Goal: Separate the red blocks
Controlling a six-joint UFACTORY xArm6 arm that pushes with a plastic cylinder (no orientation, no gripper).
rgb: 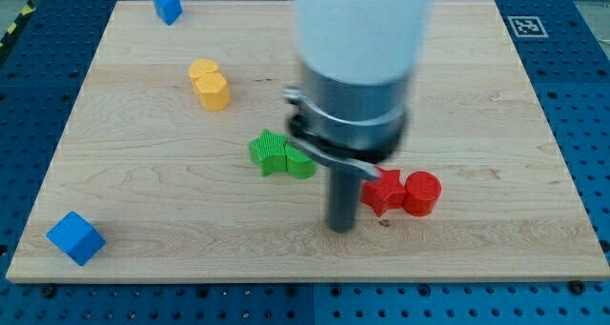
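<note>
Red star (384,191) touching red cylinder (422,192) (side by side)

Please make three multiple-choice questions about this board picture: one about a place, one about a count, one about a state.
1. Where is my tip?
A. just left of the red blocks
B. beside the yellow blocks
C. at the view's top edge

2. How many blue blocks lie on the board?
A. one
B. two
C. three

3. How do the two red blocks stand?
A. far apart
B. stacked
C. touching side by side

Answers: 1 A, the rod ends beside the red star-like block. 2 B, one blue block top left, another blue block bottom left. 3 C, it meets the red cylinder.
</note>
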